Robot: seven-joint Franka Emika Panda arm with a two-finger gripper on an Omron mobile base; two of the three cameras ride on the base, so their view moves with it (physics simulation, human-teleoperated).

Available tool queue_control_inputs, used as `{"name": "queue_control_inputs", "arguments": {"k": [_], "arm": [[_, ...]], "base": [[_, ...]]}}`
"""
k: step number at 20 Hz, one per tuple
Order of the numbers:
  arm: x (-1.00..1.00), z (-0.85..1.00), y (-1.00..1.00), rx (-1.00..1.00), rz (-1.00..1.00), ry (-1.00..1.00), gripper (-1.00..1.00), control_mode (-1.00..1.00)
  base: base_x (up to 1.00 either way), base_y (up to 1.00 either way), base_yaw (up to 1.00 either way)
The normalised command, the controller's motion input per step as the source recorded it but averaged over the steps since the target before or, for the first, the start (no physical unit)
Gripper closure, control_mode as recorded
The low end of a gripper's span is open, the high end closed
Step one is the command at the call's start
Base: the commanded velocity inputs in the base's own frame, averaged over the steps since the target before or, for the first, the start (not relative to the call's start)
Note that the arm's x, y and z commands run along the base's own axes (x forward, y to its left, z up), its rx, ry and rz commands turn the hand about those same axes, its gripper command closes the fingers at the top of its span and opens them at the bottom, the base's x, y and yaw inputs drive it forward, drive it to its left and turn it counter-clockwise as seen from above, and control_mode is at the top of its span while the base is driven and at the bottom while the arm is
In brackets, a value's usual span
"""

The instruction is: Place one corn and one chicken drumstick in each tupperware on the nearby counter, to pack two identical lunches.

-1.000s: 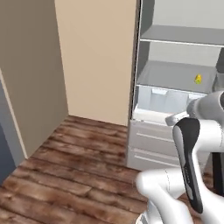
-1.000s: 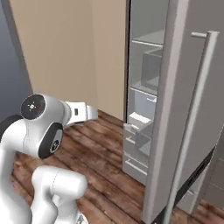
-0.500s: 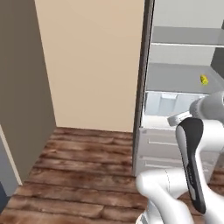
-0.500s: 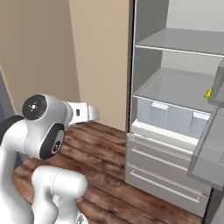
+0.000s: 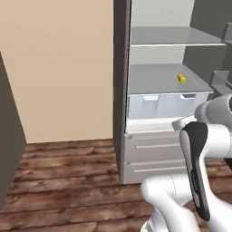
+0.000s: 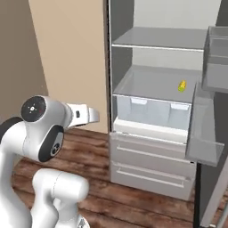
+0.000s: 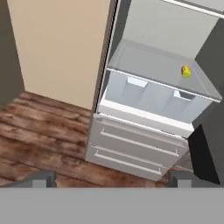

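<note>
A small yellow corn (image 5: 181, 78) lies on the grey middle shelf (image 5: 154, 81) of an open fridge, towards the shelf's right side. It is also seen as corn (image 6: 181, 85) in the right base view and corn (image 7: 185, 71) in the hand view. My gripper (image 7: 110, 178) is open, with its fingertips (image 7: 41, 177) far apart and nothing between them. It hangs well short of the fridge, facing its drawers. The chicken drumstick, the tupperware and the counter are out of view.
The fridge has an upper shelf (image 6: 156, 42), clear crisper bins (image 7: 144, 94) under the corn's shelf, and two grey drawers (image 7: 131, 148) below. Its open door (image 6: 209, 84) with bins stands at the right. A beige panel (image 5: 59, 68) flanks the left over the wood floor (image 5: 54, 181).
The whole picture has shifted: the base has moved, so the open fridge and corn now sit nearer the middle of the views. The gripper stays open.
</note>
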Motion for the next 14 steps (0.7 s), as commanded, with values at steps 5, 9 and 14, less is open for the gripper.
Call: {"name": "queue_control_inputs", "arguments": {"k": [5, 9, 14], "arm": [[0.00, 0.00, 0.00, 0.00, 0.00, 0.00, -1.00, 1.00], [0.00, 0.00, 0.00, 0.00, 0.00, 0.00, -1.00, 1.00], [0.00, 0.00, 0.00, 0.00, 0.00, 0.00, -1.00, 1.00]], "base": [[0.13, 0.00, -0.45], [0.21, 0.00, -0.44], [0.39, 0.11, -0.31]]}}
